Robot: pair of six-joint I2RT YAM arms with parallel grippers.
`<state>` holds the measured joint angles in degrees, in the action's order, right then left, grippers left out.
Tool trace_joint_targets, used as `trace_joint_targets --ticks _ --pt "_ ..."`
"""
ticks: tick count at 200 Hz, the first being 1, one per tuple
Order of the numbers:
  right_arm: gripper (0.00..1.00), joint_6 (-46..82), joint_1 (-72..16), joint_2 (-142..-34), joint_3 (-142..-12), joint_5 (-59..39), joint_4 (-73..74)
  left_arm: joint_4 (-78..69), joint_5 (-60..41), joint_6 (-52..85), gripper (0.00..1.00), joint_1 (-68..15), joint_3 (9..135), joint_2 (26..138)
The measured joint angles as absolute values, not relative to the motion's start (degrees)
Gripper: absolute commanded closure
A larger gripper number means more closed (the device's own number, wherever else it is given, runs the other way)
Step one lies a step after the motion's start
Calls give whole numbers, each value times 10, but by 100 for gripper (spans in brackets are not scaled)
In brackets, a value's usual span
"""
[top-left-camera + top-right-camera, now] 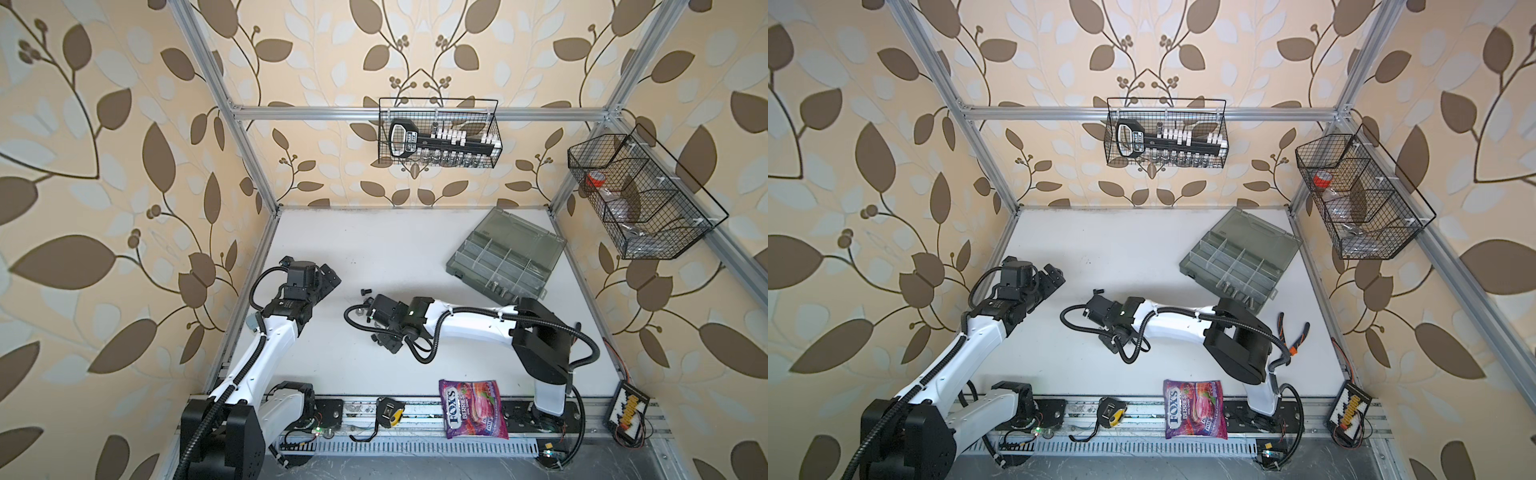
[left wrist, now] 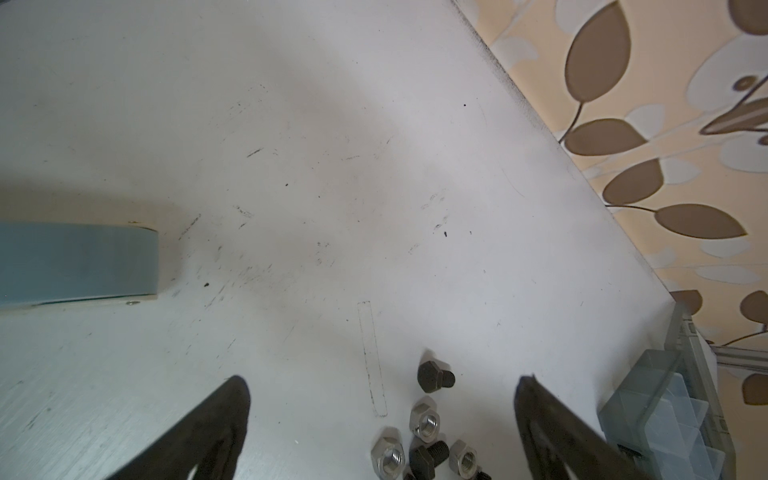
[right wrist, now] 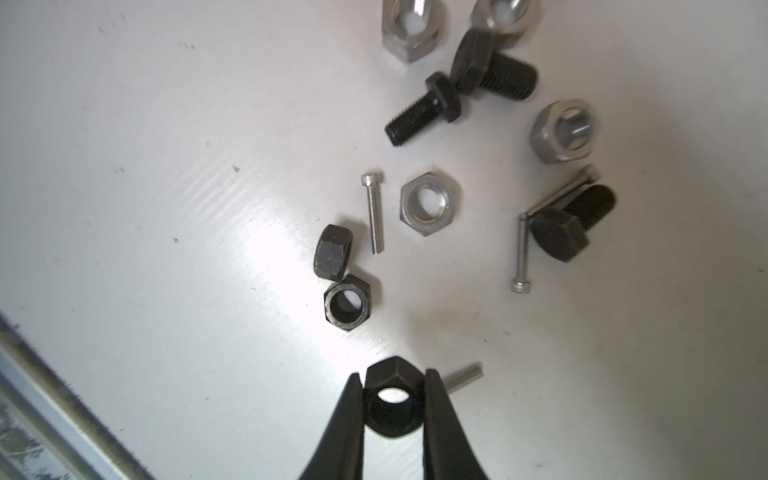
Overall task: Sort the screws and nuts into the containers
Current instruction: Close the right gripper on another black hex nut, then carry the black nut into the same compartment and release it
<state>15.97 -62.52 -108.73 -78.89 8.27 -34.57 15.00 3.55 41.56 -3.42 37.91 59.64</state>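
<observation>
Found the right gripper (image 3: 392, 374) clamped on a black nut (image 3: 392, 409), fingers pressed against two opposite flats, well apart from the organizer box (image 1: 456, 262), out beyond its front wall. Could not judge the nut as lifted or resting on the table. Found the left gripper (image 2: 382, 380) with fingers spread wide and holding nothing, farther from the box than the loose pile.

Made out a few shiny screws (image 1: 497, 289) already lying in a compartment along the box's front wall. Could not read the other compartments through the grey plastic.

Counted plenty left in the pile, well apart from the box: silver nuts (image 3: 430, 203), two more black nuts (image 3: 347, 301), black screws (image 3: 415, 110) and thin screws (image 3: 374, 212). Judged the sorting barely begun, with the held nut yet to be carried to the box.
</observation>
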Motion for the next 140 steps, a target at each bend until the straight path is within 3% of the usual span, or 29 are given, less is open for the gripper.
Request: trace_joint_targets --ticks 44,97,140 --pt "98 182 -525 -980 -730 106 -346 150 36 416 1 -34 379 596" --pt "99 208 -281 -849 -628 139 -346 149 35 416 1 -34 379 602" --pt "98 222 -110 -804 -571 148 -335 149 35 416 1 -34 379 602"
